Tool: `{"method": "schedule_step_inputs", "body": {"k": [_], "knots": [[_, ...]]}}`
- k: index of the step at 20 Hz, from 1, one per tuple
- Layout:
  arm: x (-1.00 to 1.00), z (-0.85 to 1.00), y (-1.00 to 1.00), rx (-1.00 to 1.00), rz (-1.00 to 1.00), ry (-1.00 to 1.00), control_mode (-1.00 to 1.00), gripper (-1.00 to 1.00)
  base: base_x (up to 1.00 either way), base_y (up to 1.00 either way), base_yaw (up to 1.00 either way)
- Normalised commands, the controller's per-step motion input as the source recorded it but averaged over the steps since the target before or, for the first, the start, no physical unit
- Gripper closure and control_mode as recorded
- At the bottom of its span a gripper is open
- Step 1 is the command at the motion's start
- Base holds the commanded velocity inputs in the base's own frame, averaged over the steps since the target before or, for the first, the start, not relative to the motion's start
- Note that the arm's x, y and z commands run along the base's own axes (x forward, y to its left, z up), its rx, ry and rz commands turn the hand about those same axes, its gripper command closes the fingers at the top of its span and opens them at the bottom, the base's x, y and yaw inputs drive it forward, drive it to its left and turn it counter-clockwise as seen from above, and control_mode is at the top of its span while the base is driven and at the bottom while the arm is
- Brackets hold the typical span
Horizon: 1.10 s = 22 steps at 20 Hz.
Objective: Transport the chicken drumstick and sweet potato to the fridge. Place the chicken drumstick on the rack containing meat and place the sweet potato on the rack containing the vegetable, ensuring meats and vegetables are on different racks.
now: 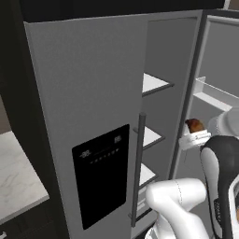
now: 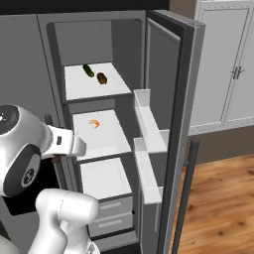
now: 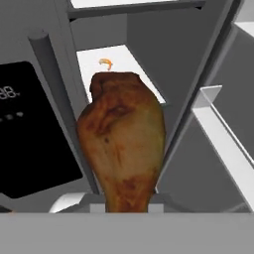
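My gripper (image 3: pixel 128 206) pinches the chicken drumstick (image 3: pixel 123 139), meaty end up, near the open fridge (image 2: pixel 163 74), facing its middle shelf (image 2: pixel 101 133).

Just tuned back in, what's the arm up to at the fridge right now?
The gripper is shut on the chicken drumstick, holding it up in front of the open fridge. On the top shelf lie a green vegetable and a dark reddish-brown lump. The middle shelf carries a small orange item, and the drumstick is not on any shelf yet.
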Motion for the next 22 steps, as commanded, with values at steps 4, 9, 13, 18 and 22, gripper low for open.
{"method": "schedule_step_inputs", "body": {"k": [4, 9, 13, 18, 22], "knots": [[0.68, -0.58, 0.0, 0.03, 0.02, 0.11, -1.0, 1.0, 0.0, 0.0, 0.0], [0.68, -0.52, 0.0, 0.03, 0.02, 0.03, -1.0, 1.0, 0.0, 0.0, 0.0], [0.5, -0.46, 0.0, 0.01, 0.0, 0.0, -1.0, 1.0, 0.0, 0.0, 0.0], [0.44, -0.19, 0.0, 0.0, 0.0, 0.01, -1.0, 1.0, 0.0, 0.0, 0.0], [0.59, -0.09, 0.0, -0.01, 0.0, 0.13, -1.0, 1.0, 0.0, 0.0, 0.0]]}}
